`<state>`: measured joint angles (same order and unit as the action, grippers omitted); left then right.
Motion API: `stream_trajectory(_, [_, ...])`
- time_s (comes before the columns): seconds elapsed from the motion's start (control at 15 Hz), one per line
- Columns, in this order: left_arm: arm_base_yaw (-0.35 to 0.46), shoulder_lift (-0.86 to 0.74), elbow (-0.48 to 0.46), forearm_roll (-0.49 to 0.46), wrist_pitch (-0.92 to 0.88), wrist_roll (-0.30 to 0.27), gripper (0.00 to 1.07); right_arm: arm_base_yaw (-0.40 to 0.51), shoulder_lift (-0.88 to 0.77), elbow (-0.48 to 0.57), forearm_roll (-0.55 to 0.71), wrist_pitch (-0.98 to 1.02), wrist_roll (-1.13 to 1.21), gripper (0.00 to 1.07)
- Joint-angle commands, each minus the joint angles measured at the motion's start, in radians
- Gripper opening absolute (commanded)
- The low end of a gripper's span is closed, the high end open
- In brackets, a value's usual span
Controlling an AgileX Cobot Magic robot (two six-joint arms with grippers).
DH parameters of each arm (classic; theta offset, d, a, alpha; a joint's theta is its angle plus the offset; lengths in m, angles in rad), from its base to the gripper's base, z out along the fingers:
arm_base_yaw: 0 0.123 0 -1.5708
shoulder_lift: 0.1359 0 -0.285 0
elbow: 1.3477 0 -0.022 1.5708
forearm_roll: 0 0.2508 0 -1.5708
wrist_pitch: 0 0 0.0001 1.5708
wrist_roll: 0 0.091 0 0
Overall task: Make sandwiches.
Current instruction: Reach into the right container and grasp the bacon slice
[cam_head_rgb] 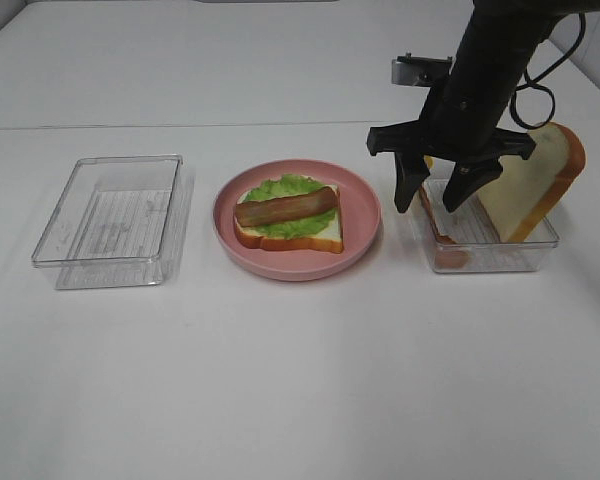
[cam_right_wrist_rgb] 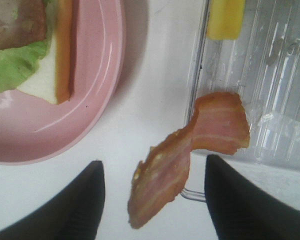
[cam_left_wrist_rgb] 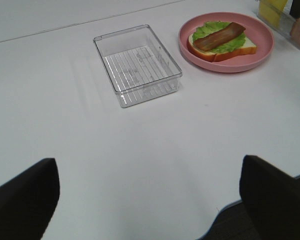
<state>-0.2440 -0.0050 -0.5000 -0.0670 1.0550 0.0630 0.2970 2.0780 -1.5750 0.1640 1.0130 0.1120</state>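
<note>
Right claw (cam_head_rgb: 432, 200) hangs fingertips-down over the plate-side end of the right-hand clear tray (cam_head_rgb: 500, 262). Its jaws stand partly apart and grip nothing. Directly beneath it lies the loose bacon strip (cam_right_wrist_rgb: 190, 150), between the two fingers (cam_right_wrist_rgb: 75, 200) and touching neither. The strip is draped across the tray's rim, one end inside the tray and the other outside it, over the bench (cam_head_rgb: 300, 380).

Just beside the right claw, on the side away from the plate, the spare bread slice (cam_head_rgb: 535, 185) stands tilted on edge in the same tray. A yellow cheese slice (cam_right_wrist_rgb: 225, 17) also lies in this tray, near the claw; only part of it shows.

On the claw's opposite side, near the tray but apart from it, sits the pink plate (cam_head_rgb: 365, 215). It carries the part-built sandwich (cam_head_rgb: 288, 215): a base bread slice (cam_head_rgb: 320, 238), lettuce (cam_head_rgb: 280, 188) on that, and a top bacon strip (cam_head_rgb: 285, 208) laid across the lettuce.

Left claw (cam_left_wrist_rgb: 149, 200) hovers above the bench with its jaws spread wide and nothing between them. Ahead of the left claw, well apart from it, rests a second clear tray (cam_left_wrist_rgb: 176, 70). The plate lies farther from this claw than that tray and off to one side, close to the tray but not touching it.
</note>
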Motion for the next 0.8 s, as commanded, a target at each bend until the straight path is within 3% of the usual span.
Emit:
stream_trajectory(0.07, [-0.002, -0.023, 0.001, -0.003, -0.009, 0.0, 0.93, 0.001, 0.017, -0.006, -0.012, -0.009, 0.012, 0.53])
stream_trajectory(0.27, [-0.002, -0.023, 0.001, -0.003, -0.009, 0.0, 0.93, 0.001, 0.018, -0.006, -0.021, -0.011, 0.012, 0.34])
stream_trajectory(0.47, [-0.002, -0.023, 0.001, -0.003, -0.009, 0.0, 0.92, 0.001, 0.018, -0.006, -0.025, 0.003, 0.012, 0.03])
stream_trajectory(0.8, [-0.002, -0.023, 0.001, -0.003, -0.009, 0.0, 0.92, 0.001, -0.061, -0.087, -0.04, 0.123, 0.009, 0.0])
